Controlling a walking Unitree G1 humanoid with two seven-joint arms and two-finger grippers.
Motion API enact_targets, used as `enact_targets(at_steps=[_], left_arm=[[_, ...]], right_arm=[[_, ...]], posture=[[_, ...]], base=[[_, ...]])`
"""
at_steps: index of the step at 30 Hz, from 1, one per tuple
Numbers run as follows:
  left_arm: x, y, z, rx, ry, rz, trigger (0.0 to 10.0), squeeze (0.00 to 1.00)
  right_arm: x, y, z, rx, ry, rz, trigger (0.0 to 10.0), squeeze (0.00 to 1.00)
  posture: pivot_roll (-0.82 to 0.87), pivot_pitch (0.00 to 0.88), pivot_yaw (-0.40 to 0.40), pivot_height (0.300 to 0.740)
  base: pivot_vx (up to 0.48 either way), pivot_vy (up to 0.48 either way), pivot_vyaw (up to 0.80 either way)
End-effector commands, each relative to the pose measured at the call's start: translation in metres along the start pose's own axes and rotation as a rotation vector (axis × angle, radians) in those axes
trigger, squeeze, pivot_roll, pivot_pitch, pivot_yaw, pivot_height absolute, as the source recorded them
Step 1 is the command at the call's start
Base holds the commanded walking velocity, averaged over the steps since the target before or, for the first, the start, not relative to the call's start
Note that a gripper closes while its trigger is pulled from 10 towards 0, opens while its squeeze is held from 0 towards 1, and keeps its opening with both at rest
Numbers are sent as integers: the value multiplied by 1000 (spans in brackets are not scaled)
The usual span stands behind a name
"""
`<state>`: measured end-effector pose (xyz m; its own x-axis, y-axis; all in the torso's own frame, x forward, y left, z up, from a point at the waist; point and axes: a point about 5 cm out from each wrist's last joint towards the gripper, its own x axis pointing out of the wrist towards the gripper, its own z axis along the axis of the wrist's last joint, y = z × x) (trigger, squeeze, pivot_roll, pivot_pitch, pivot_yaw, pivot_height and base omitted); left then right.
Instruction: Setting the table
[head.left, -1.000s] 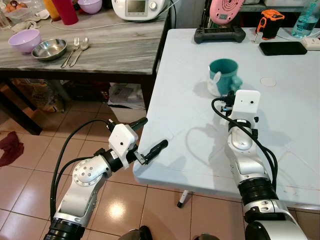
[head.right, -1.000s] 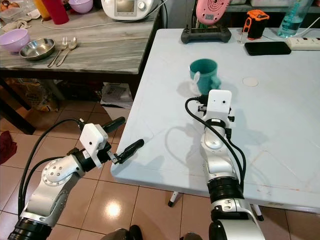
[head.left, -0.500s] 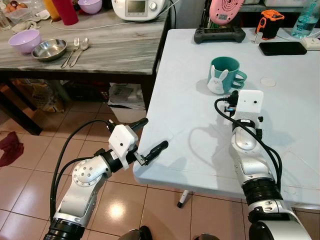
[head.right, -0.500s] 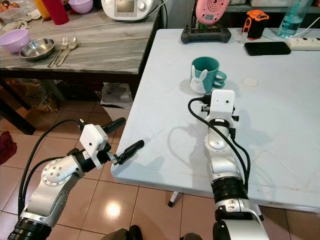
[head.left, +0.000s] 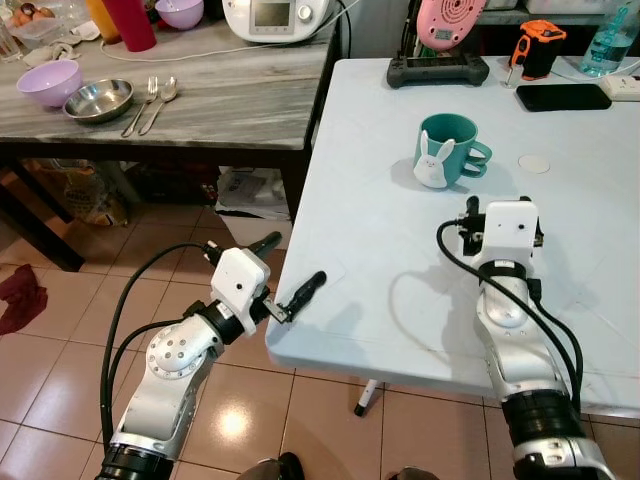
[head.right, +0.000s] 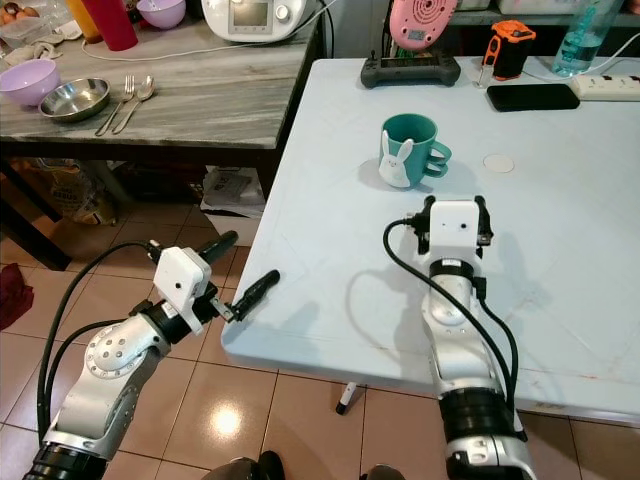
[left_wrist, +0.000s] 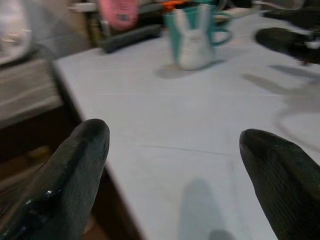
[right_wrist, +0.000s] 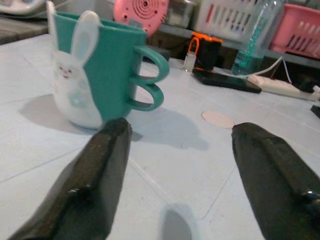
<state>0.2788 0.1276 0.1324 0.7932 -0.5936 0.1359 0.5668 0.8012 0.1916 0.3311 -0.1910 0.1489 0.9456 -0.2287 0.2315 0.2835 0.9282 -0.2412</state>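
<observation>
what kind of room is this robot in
Most likely a home kitchen or dining area. A white table holds a teal mug, and beside it a darker table carries bowls, a fork and spoon and a rice cooker, all over a tiled floor.

Terracotta tile floor — two tables

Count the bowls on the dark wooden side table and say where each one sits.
3. A purple bowl at the table's left end, a steel bowl right beside it, and another purple bowl at the back near the white cooker. Others may lie beyond the frame.
</observation>
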Motion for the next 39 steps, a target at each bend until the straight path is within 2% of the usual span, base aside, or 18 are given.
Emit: enact_targets(at_steps=[1, 4, 5, 7, 8, 9, 16, 19, 25, 39], left_arm=[[-7, 8, 2, 16, 0, 80, 10000, 0], [-16, 15, 0, 17, 22, 231, 10000, 0], [-18, 15, -1, 2, 30, 246, 10000, 0], [-19, 15, -3, -20, 38, 254, 10000, 0], [-20, 14, -5, -21, 47, 274, 10000, 0], [-21, 13, -6, -30, 50, 276, 10000, 0], [-20, 10, -5, -31, 62, 291, 10000, 0], [-16, 10, -5, -31, 65, 287, 10000, 0], [-14, 9, -4, -40, 67, 276, 10000, 0], [-12, 7, -5, -57, 73, 272, 10000, 0]], right_arm=[[-5, 3, 6, -5, -30, 27, 10000, 1000], [-17, -2, 10, -16, -57, 41, 10000, 1000], [-19, -3, 11, -16, -61, 45, 10000, 608], [-22, -4, 12, -16, -64, 49, 10000, 608], [-25, -4, 11, 1, -44, 54, 10000, 129], [-27, -4, 10, 3, -37, 57, 10000, 0], [-41, -1, 9, 3, -14, 92, 10000, 0], [-44, 0, 9, 7, -1, 103, 10000, 0], [-45, 0, 10, 8, 9, 106, 10000, 0], [-43, -2, 13, 7, 12, 105, 10000, 0]], posture=[[-177, 131, 114, 740], [-173, 132, 110, 740], [-171, 134, 109, 740], [-171, 134, 109, 740], [-171, 133, 104, 740], [-171, 133, 104, 740], [-179, 137, 101, 740], [-184, 138, 102, 740], [-190, 136, 105, 740], [-193, 134, 100, 740]], base=[[0, 0, 0], [0, 0, 0], [0, 0, 0], [0, 0, 0], [0, 0, 0], [0, 0, 0], [0, 0, -765], [0, 0, 0], [0, 0, 0], [0, -335, 0]])
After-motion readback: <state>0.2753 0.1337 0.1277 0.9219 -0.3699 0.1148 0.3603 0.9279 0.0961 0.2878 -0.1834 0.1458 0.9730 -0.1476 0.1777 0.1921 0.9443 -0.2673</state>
